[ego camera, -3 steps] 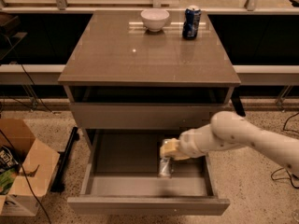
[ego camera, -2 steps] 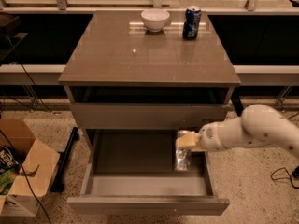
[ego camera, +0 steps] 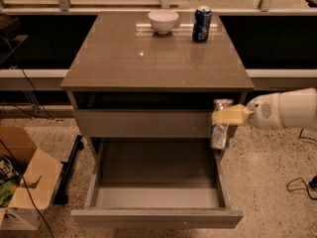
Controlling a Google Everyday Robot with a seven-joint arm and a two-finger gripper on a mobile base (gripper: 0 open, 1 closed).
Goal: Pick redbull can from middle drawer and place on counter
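1. Camera view: my pincer (ego camera: 224,117) is at the cabinet's right front corner, clenched on the redbull can (ego camera: 219,136) around its upper half. The can hangs clear of the open middle drawer (ego camera: 148,170), over that drawer's right wall and below the edge of the table (ego camera: 148,63).
2. I judge the step in hand to be the carry up to the table. I would raise the can straight up until its base clears the table's thin edge, and only then move inward. Otherwise the base could clip the edge and twist in the grip.
3. For the set-down I would aim at the bare front-right part of the table. That is well apart from the white bowl (ego camera: 163,20) and the dark-blue can (ego camera: 202,24) at the back. I would let go only once the base rests flat.
4. The redbull can is slim, tall and silver-grey, and is held roughly upright. Its markings may be faintly bluish, though I cannot be sure.
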